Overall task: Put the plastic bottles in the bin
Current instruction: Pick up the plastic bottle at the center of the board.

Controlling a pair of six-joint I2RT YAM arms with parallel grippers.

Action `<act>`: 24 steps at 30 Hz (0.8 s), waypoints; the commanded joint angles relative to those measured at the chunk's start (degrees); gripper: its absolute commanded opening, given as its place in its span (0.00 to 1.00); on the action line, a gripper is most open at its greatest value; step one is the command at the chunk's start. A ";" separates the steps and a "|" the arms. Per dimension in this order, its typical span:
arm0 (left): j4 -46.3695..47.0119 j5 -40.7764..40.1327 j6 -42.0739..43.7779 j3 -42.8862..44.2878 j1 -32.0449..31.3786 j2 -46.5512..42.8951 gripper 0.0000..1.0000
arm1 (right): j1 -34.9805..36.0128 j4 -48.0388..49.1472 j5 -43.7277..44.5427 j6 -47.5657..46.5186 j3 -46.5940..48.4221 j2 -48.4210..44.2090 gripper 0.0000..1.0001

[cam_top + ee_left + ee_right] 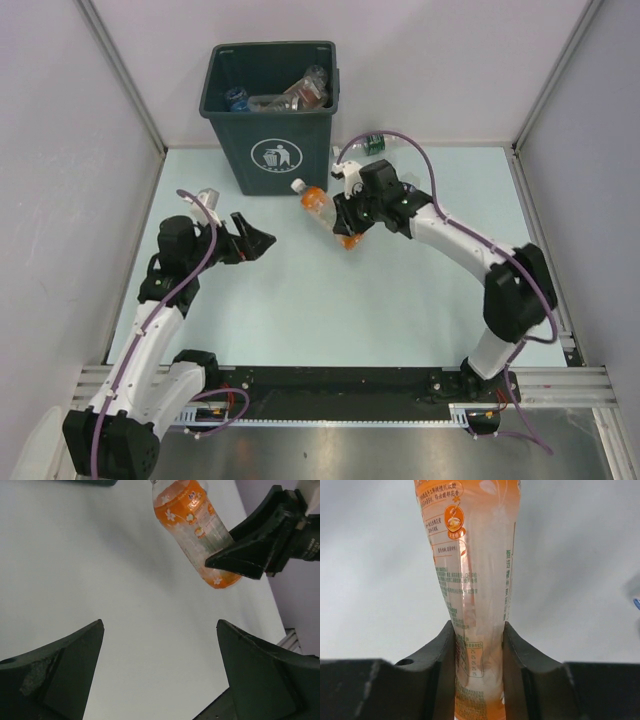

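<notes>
The right gripper is squeezing the lower end of an orange drink bottle between its closed-in fingers, its white cap pointing toward the bin nearby. Several plastic bottles are lying inside the bin, and a green bottle is lying on the table behind the arm. The left gripper is hanging spread wide, holding nothing.

The bin stands at the far edge of the bench, left of the middle. A pile of bottles lies in it. Just in front of its right corner, 1 held bottle sits pinched in the right gripper. Bottles lie by the far edge, right of the bin. The left gripper hangs nearer the left edge, touching nothing.
</notes>
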 commanded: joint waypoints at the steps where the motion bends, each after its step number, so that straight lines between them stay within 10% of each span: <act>1: 11.60 5.58 -6.82 -0.83 -1.40 -1.01 1.00 | 2.89 3.14 -6.97 2.48 -2.09 -11.38 0.13; 14: 40.59 6.90 -10.52 -4.44 -14.05 -5.76 1.00 | 9.22 8.24 -19.72 9.77 -3.94 -22.39 0.19; 24: 43.87 -0.57 -10.26 -4.35 -17.49 -3.91 0.98 | 11.33 10.09 -22.98 11.44 -4.65 -24.59 0.23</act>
